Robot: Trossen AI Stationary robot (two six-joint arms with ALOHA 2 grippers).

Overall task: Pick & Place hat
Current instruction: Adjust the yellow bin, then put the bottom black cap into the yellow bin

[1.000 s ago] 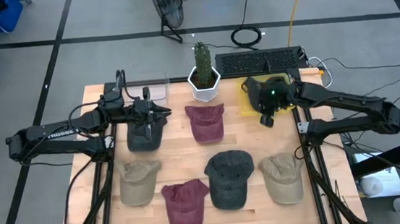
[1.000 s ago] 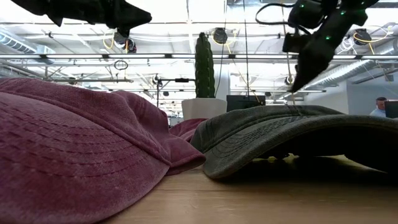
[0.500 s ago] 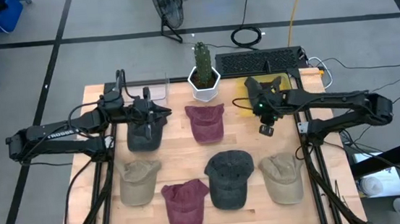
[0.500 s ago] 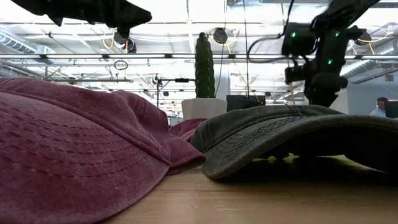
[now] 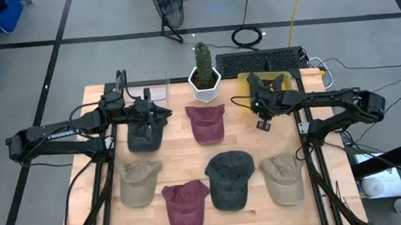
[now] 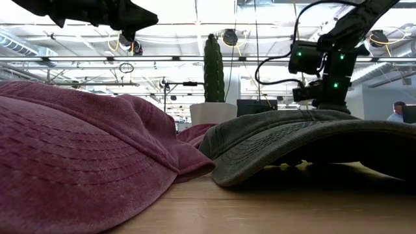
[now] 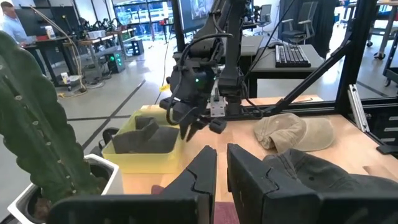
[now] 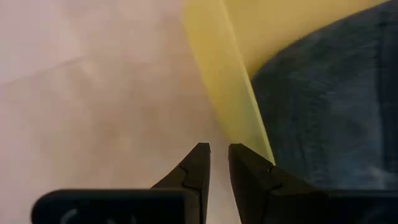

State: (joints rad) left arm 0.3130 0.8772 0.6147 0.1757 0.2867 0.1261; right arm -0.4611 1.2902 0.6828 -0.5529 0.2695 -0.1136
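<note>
Wooden table (image 5: pixel 254 144) fills the middle of the high view, hats spread across it. Left arm reaches in from 9 o'clock, left gripper (image 5: pixel 158 115) above the dark grey cap (image 5: pixel 145 134) at the table's 10 o'clock, fingers close together with only a thin gap, nothing between them. Right arm comes in from 3 o'clock, right gripper (image 5: pixel 263 119) at the table's 1 o'clock, at the edge of the yellow bin (image 5: pixel 246 88), fingers nearly together with a narrow gap, holding nothing. A dark blue-grey hat (image 8: pixel 329 118) lies inside that bin, per the right wrist view. Charcoal cap (image 5: pixel 230 178) at 5 o'clock, maroon cap (image 5: pixel 206 122) at centre near 12, second maroon cap (image 5: pixel 185 205) at 6 o'clock, tan cap (image 5: pixel 139 182) at 8 o'clock, beige cap (image 5: pixel 282 177) at 4 o'clock. Potted cactus (image 5: pixel 203 70) in a white pot at the 12 o'clock edge, black keyboard (image 5: pixel 261 61) just beyond it toward 1 o'clock.
</note>
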